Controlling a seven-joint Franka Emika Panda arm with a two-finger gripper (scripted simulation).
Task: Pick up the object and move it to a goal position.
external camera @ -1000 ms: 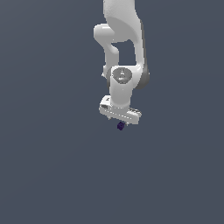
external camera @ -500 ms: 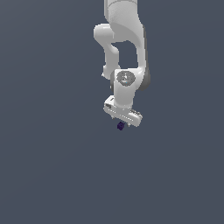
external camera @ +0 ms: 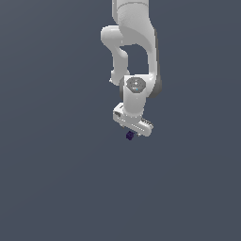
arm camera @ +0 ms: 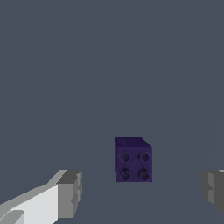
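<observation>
1. Arm (external camera: 134, 56): white Panda, enters from the top of the exterior view and hangs down, wrist pointing downward over a plain dark grey surface (external camera: 56, 179).
2. Tool (external camera: 132, 133): sits at the low end of the arm, its white body tilted, lower toward the exterior view's right.
3. Tool state: wide open. In the wrist view the two grey fingertips (arm camera: 70, 192) stand far apart, with clear gaps on both sides of the cube. Holding nothing.
4. Cube (external camera: 130, 135): tiny, dark purple, directly under the tool in the exterior view, not masked by the tool body.
5. Wrist view: cube (arm camera: 133, 159) lies between the fingers, nearer one than the other, touching neither.
6. Cube face toward the wrist camera shows four round studs in a two-by-two grid.
7. Can't tell from either view whether the cube rests on the surface or how high the fingertips are above it.
</observation>
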